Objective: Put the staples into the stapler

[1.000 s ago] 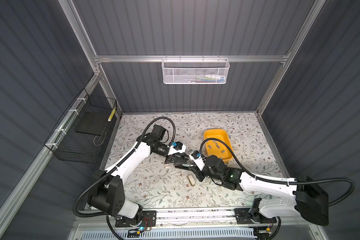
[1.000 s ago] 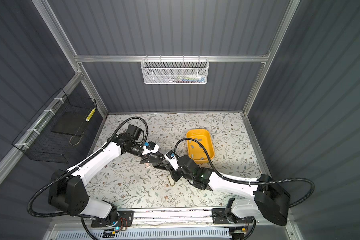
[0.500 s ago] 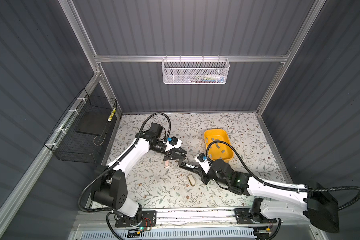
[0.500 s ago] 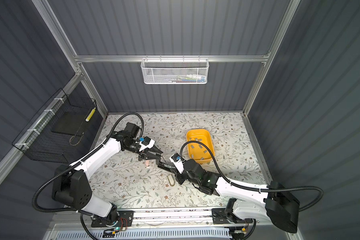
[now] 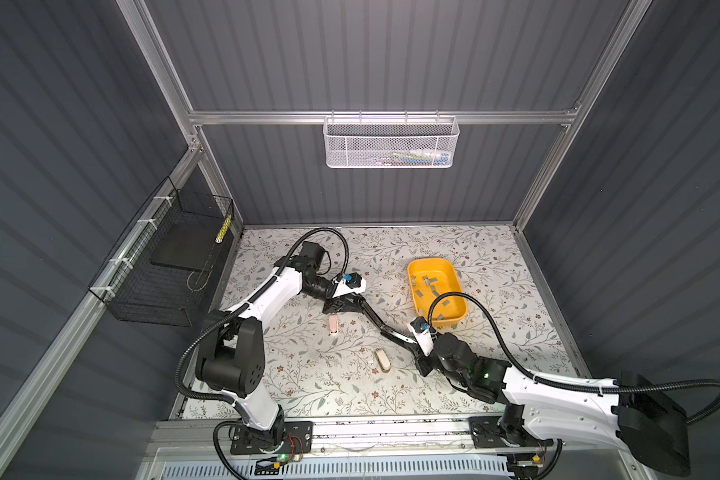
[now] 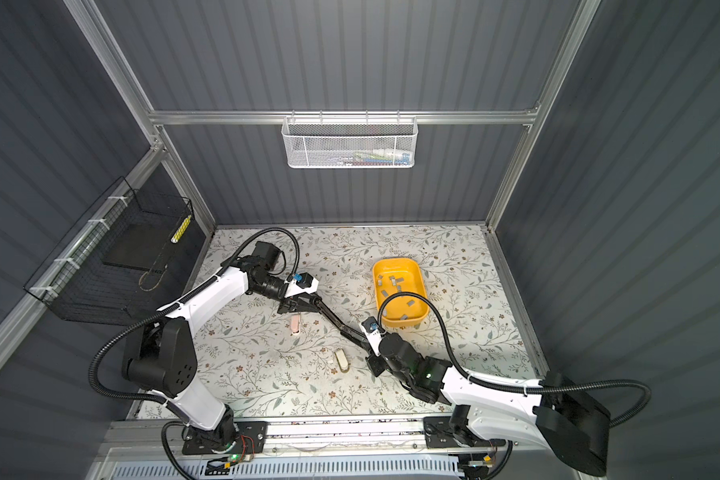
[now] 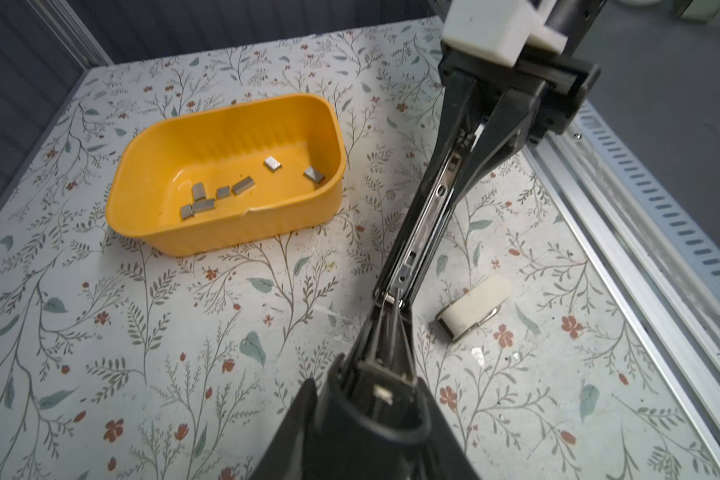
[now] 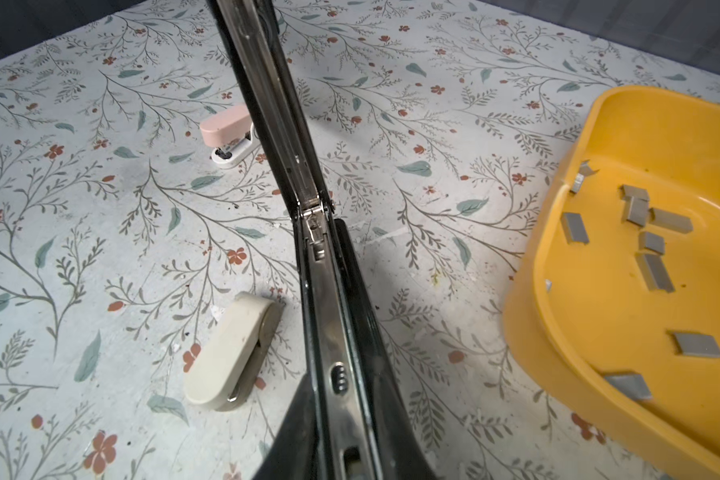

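A: Grip of the left gripper (image 7: 364,395)?

B: Closed down to a narrow gap, clamped on one half of the black stapler (image 5: 374,321).

A: And the right gripper (image 8: 341,415)?

B: Much the same: nearly closed, pinching the other half. Spread open almost flat between the two, with the hinge midway and a metal rail showing in both wrist views.

A: Lie in both top views?

B: Stretched from 10 o'clock to 4 o'clock over the middle of the surface (image 5: 308,374) and held above it, with the left-held end at 10.

A: Whereabouts of the staples (image 8: 654,271)?

B: Scattered loose on the floor of the yellow tray (image 5: 445,271), at 2 o'clock from the hinge and near the right gripper. Short grey strips, a few touching one another.

A: Anything else down there?

B: A small pink stapler (image 5: 333,325) at 9 o'clock from the hinge and a cream stapler (image 5: 382,358) at 6 o'clock, both lying on the surface, apart from the tray.
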You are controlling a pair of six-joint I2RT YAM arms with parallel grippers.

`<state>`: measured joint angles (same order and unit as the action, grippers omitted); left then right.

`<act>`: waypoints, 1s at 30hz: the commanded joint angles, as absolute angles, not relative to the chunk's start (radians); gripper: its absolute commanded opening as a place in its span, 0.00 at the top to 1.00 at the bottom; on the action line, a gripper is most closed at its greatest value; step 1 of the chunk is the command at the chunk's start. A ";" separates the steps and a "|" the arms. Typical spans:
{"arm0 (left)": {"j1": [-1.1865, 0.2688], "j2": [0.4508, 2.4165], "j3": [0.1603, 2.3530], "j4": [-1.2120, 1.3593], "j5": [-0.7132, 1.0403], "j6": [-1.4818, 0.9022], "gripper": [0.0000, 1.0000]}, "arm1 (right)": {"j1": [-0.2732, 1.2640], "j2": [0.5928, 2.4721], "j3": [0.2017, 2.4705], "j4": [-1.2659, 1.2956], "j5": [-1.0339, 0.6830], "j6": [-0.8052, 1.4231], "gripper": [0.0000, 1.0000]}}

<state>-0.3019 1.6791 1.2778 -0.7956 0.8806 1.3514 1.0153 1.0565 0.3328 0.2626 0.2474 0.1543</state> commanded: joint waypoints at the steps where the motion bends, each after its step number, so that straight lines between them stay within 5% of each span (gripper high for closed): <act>1: -0.250 1.692 1.296 -0.605 0.726 1.347 1.00 | 1.028 1.055 0.332 0.328 0.252 0.182 1.00; 6: -0.250 1.695 1.279 -0.588 0.704 1.350 0.89 | 1.028 1.113 0.350 0.351 0.222 0.189 1.00; 10: -0.250 1.700 1.258 -0.563 0.690 1.338 0.60 | 1.029 1.209 0.381 0.360 0.211 0.203 1.00; 13: -0.250 1.707 1.259 -0.564 0.683 1.334 0.51 | 1.029 1.254 0.406 0.362 0.233 0.221 1.00; 24: -0.250 1.661 1.245 -0.483 0.668 1.250 0.47 | 1.029 1.339 0.449 0.330 0.303 0.267 1.00; 30: -0.249 1.491 1.106 0.028 0.495 0.735 0.46 | 1.029 1.441 0.517 0.235 0.340 0.308 1.00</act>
<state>-0.2474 1.5970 1.1687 -0.2790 0.6041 1.0489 1.0286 1.3987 0.4839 0.3054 0.2943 0.2707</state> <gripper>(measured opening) 0.539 0.183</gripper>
